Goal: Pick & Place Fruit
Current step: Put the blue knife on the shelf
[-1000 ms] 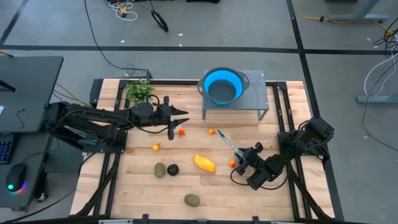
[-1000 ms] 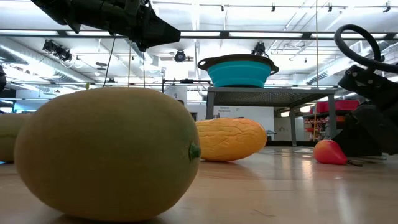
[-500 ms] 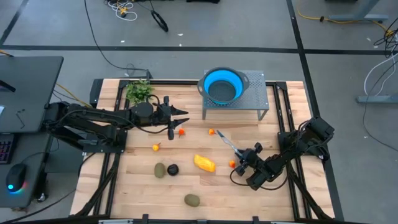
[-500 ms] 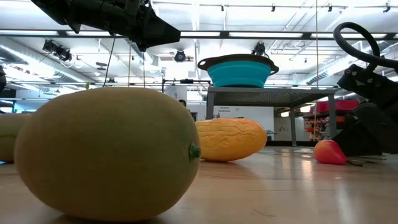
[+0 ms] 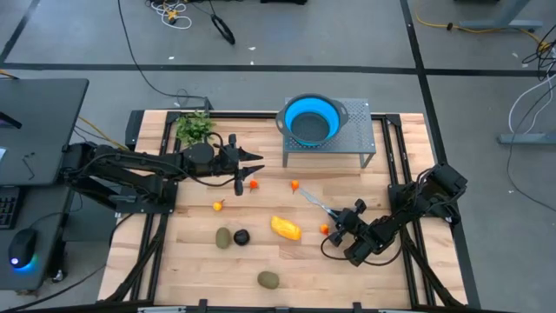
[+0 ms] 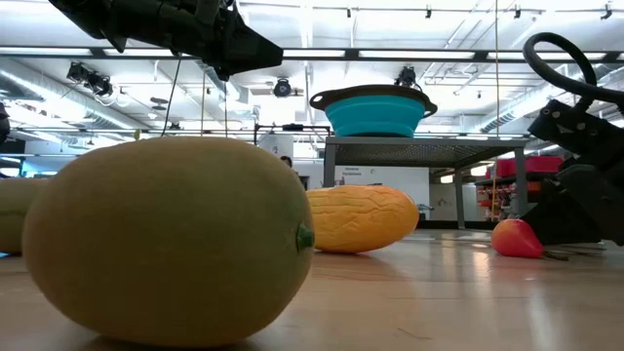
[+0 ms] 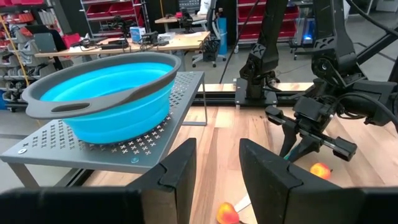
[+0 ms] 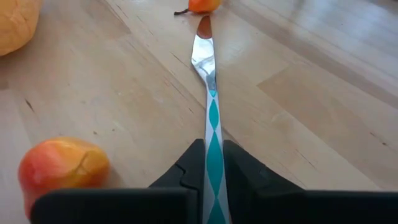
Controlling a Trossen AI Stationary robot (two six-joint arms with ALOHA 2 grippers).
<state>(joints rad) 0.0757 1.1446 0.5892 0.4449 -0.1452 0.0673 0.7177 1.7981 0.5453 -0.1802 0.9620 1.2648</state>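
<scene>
On the desk (image 5: 174, 252), a bowl (image 5: 311, 119) sits on a little metal stand (image 5: 356, 139) at the back. A plant (image 5: 193, 127) lies at the back left. The left hand (image 5: 252, 163) hangs near the plant, above a small fruit (image 5: 253, 183). The long fruit (image 5: 286, 228) lies in the middle. Left of it are a round fruit (image 5: 241, 236) and an oval fruit (image 5: 223, 237). Another oval fruit (image 5: 268, 279) lies at the front. The right hand (image 5: 340, 228) is right of the long fruit, closed on a knife (image 8: 210, 99), with a small fruit (image 8: 61, 165) just beside it.

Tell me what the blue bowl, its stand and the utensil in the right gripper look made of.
Bowl: matte blue body, grey rim, probably silicone. Stand: grey perforated sheet, likely painted metal. Utensil, clamped in the right gripper: mirror-shiny blade suggests metal; teal-and-white diamond handle, unclear.
</scene>
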